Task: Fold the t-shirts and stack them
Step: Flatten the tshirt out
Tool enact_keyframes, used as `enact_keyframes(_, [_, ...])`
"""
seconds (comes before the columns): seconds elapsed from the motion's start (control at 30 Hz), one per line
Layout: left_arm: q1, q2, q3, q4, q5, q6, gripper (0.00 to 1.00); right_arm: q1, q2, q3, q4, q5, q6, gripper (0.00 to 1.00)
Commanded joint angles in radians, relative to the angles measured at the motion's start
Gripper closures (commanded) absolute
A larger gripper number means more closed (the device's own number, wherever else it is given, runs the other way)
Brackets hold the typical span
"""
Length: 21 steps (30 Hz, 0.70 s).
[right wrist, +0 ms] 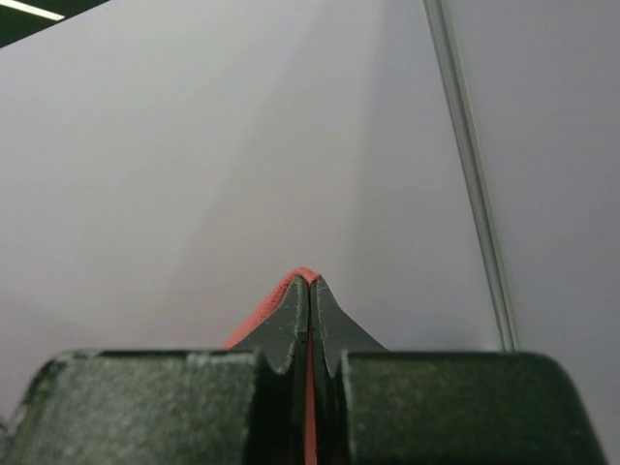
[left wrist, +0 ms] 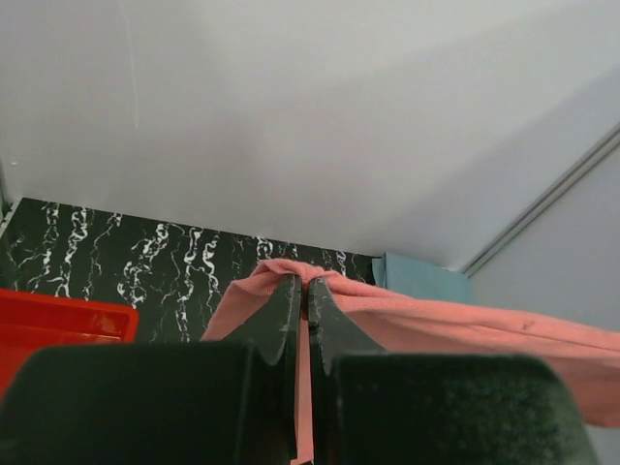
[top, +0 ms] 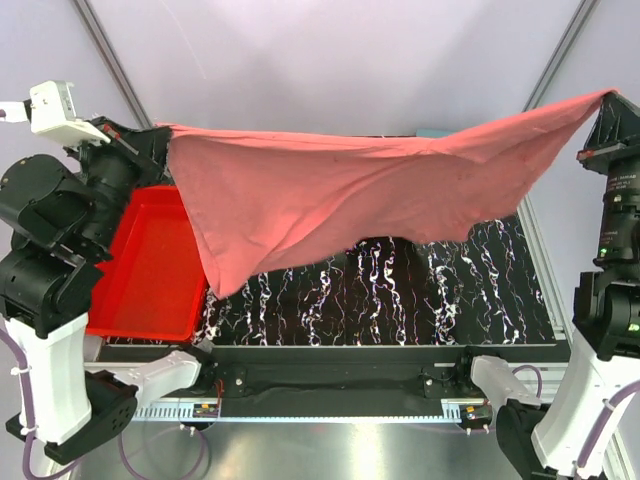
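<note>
At the far left the left arm is raised. The left tool is closed tight on one corner of the t-shirt — in the left wrist view its two fingers meet with pink-red cloth pinched between them and spilling out to the right.

Below that arm a red tray sits on the left end of the desk, whose top is black with white marbling.

The t-shirt is off the desk altogether, stretched in the air between the two arms. Its top edge runs from the left tool, dips slightly across the middle and climbs to the right. The left part hangs lowest, coming down to a point that in the top view falls by the tray's right rim. From there the lower edge rises on a slant toward the right.

At the back of the desk a small pale blue object shows in the left wrist view, just past the cloth; what it is I cannot tell.

At the far right the right tool is held high and likewise clamped on the opposite corner — the right wrist view shows its fingers pressed together with a thin red edge of fabric caught between them, and plain wall behind.
</note>
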Motion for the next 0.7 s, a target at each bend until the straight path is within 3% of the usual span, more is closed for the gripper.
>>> enact_keyframes(0.0, [0.003,-0.053,0.024,0.121,0.038,0.0,1.0,-0.004,-0.004,0.088,0.023,-0.03,0.019,1.0])
enact_keyframes(0.27, [0.003,-0.27,-0.081,0.27,0.067,0.026,1.0,-0.003,-0.171,0.172,-0.063,-0.056,-0.013,1.0])
enact_keyframes(0.43, [-0.022,-0.369,-0.043,0.279,0.061,0.074,1.0,-0.003,-0.262,0.215,-0.062,-0.074,0.027,1.0])
enact_keyframes(0.67, [-0.047,-0.341,-0.032,0.288,0.058,0.092,1.0,-0.003,-0.285,0.198,-0.048,-0.053,0.042,1.0])
